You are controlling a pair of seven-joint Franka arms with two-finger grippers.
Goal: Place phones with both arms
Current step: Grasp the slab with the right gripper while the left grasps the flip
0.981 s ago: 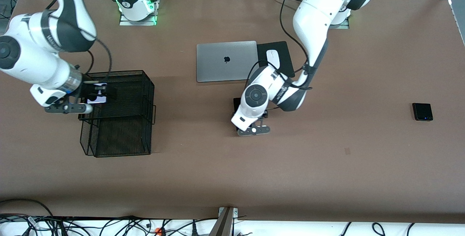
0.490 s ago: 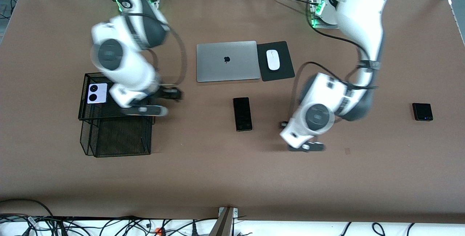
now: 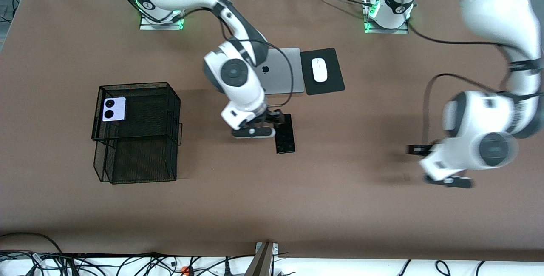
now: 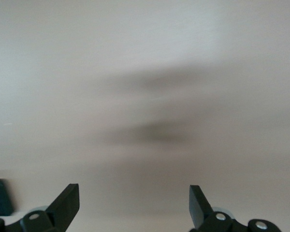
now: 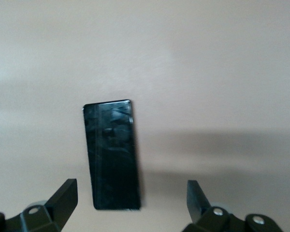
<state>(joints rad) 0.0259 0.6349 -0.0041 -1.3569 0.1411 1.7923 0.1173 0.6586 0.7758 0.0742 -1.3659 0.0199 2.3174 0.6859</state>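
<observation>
Front cam: I see R gripper [image 3: 272,123] over the long black phone [image 3: 284,136], which lies on the table [image 3: 340,208] nearer the cam than the laptop [image 3: 284,72]. Lilac-white phone [image 3: 114,109] sits on the mesh basket [image 3: 140,140]. L gripper [image 3: 440,165] hangs over bare table.

L wrist: fingers [image 4: 67,203] spread, nothing between; dark phone corner [image 4: 0,196] at frame edge.

R wrist: fingers [image 5: 65,195] wide apart, empty, black phone [image 5: 112,153] below.

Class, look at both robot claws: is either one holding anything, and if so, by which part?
Nothing is held. The right claw hangs open over the long black slab phone; the left claw is open over bare table.
</observation>
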